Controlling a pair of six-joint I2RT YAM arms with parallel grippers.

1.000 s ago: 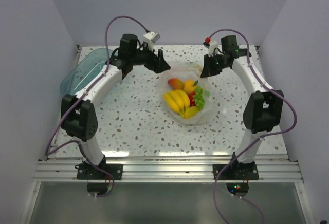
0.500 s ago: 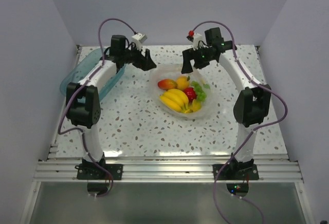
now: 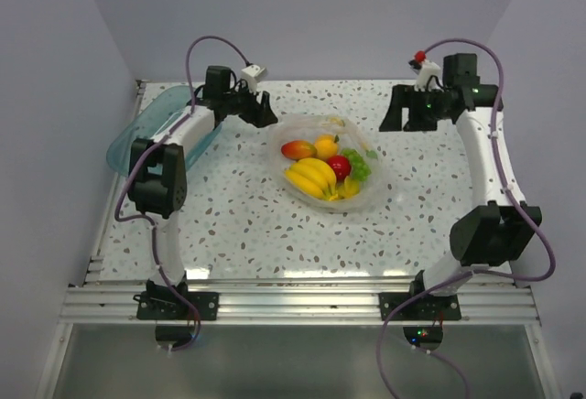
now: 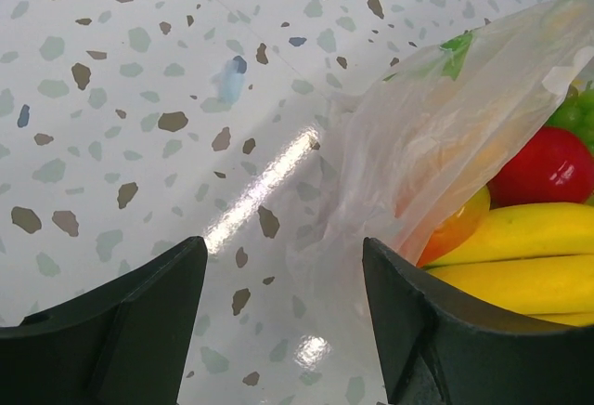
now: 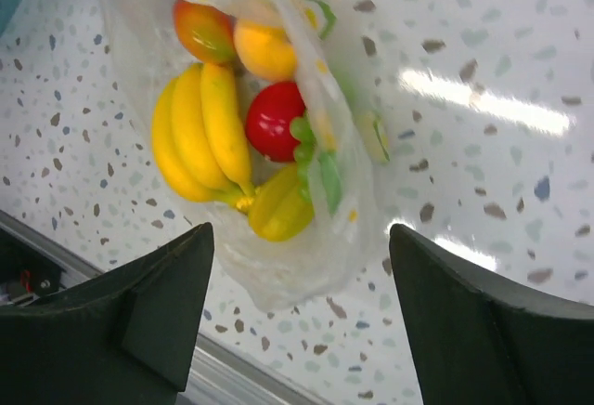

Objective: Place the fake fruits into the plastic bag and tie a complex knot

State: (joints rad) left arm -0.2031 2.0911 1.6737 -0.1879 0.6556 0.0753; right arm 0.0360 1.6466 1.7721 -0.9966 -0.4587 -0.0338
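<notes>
Top external, fake fruits [image 3: 311, 177] inside plastic bag [image 3: 368, 198], left fingers [image 4: 111, 331] parted, right fingers [image 5: 483, 331] parted

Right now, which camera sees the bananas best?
The right wrist view: the bananas show whole, big and close, inside the bag. The top view shows them whole too, but tiny. The left wrist view catches only part of them at its edge.

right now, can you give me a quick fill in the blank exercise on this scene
The banana bunch lies inside the plastic bag beside a ____ apple. The left gripper and the right gripper are both ____. The teal tray sits at the ____ edge of the table.
Missing words: red; open; left.
</notes>
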